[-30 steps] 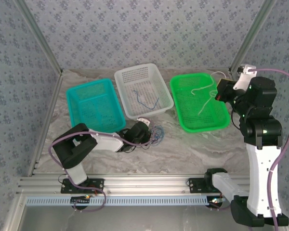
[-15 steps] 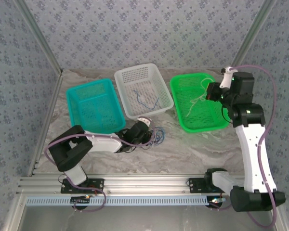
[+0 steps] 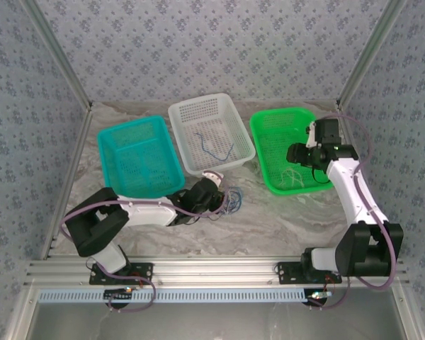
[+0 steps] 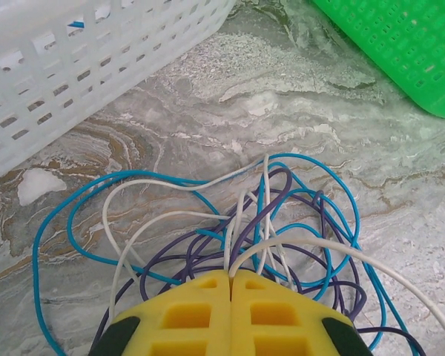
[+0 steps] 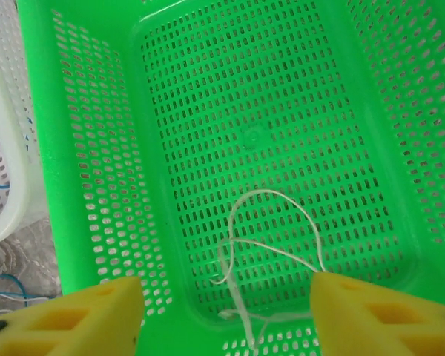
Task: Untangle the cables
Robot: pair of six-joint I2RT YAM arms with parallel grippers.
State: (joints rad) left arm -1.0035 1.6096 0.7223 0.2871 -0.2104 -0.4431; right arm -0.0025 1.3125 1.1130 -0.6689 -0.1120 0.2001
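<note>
**Tangle on bench, loose strands in baskets**

Teal perforated plastic basket (image 3: 138,156) sits left of the white perforated plastic basket (image 3: 211,134), which holds a loose blue cable (image 3: 216,149). Just in front of the white basket, on the marbled bench (image 3: 283,219), the left tool (image 4: 231,285) is pressed together, pinching white strands of the tangle of thin blue, white and purple cables (image 4: 282,215). Right of the white basket: green perforated plastic basket (image 3: 292,150), thin white cable (image 5: 271,237) inside; right tool (image 5: 226,308) spread above it.
</note>
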